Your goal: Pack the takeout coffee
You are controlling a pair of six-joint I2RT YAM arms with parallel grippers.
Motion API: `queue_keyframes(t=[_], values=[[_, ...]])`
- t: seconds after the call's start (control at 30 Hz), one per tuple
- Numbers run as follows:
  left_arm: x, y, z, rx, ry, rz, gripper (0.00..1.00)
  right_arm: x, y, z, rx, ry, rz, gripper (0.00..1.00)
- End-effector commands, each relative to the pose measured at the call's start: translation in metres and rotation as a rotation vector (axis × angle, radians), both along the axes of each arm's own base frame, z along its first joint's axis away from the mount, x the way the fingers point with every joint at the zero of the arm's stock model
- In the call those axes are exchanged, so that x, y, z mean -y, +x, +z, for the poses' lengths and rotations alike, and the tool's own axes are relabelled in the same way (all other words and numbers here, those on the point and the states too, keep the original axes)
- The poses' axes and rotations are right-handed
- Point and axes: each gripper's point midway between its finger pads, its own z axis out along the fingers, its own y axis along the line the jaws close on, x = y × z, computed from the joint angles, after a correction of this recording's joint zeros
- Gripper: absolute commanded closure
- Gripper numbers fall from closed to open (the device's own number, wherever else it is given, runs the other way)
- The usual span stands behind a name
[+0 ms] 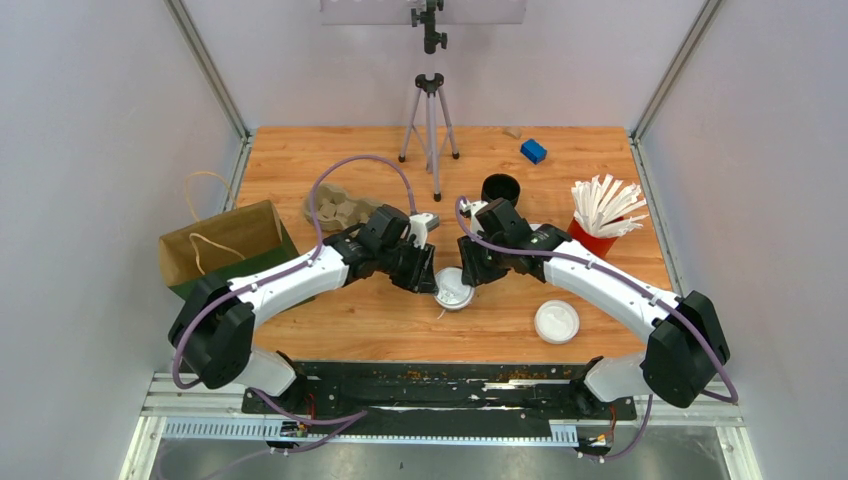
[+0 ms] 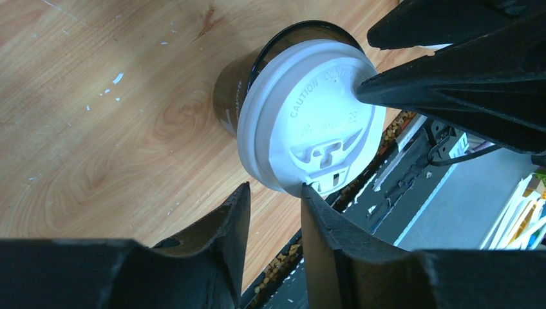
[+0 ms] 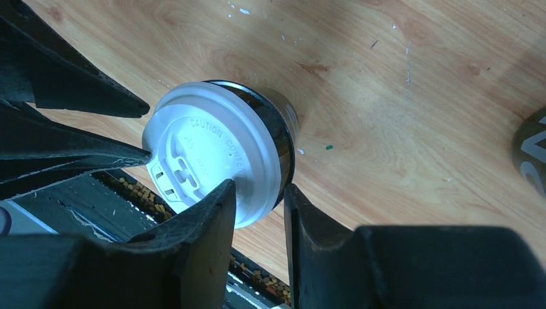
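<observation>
the takeout coffee cup [image 1: 453, 292] stood upright on the wooden table [image 1: 330, 320], directly between the two claws and just ahead of the fingertips of each. its white lid [image 2: 309, 116] was not seated squarely: an arc of the dark cup rim [image 2: 302, 29] lay bare on the side farthest from the left gripper [image 2: 273, 193]. the left gripper's jaws stood ajar with only table showing in the gap, so we read it as released, one fingertip [image 2: 317, 206] touching the lid's edge. the right gripper [image 3: 257, 193] had the lid's edge and the cup wall within its narrow gap; we could not tell whether it was clenched on them or merely straddling them. we judged the cup light and thin-walled, easily dented by a hard squeeze, and the lid a slick, springy plastic that could pop off or skid if pushed from one side only. whether the cup held liquid we could not see, so tipping counted as a risk. the safer hold, in our judgement, was around the paper body just under the rim, with the lid pressed down evenly on top. a brown paper bag [image 1: 225, 245] stood well apart, outboard of the left arm.
</observation>
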Motion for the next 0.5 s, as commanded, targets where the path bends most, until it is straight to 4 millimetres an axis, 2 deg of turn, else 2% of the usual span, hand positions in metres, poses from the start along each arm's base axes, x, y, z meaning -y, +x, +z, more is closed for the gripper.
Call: queue_keyframes(t=[0.0, 0.07, 0.2, 0.47], values=[[0.003, 0.01, 0.005, 0.043, 0.009, 0.003, 0.55, -0.006, 0.013, 0.021, 0.074, 0.036, -0.012, 0.67], [0.003, 0.013, 0.008, 0.056, 0.013, 0.011, 0.52, -0.004, 0.016, 0.023, 0.09, 0.031, -0.022, 0.67], [0.008, 0.013, 0.012, 0.05, -0.006, -0.002, 0.53, -0.002, 0.018, 0.018, 0.078, 0.018, -0.03, 0.66], [0.01, 0.012, 0.013, 0.041, -0.016, -0.008, 0.59, -0.004, 0.012, 0.008, 0.0, 0.07, -0.039, 0.52]])
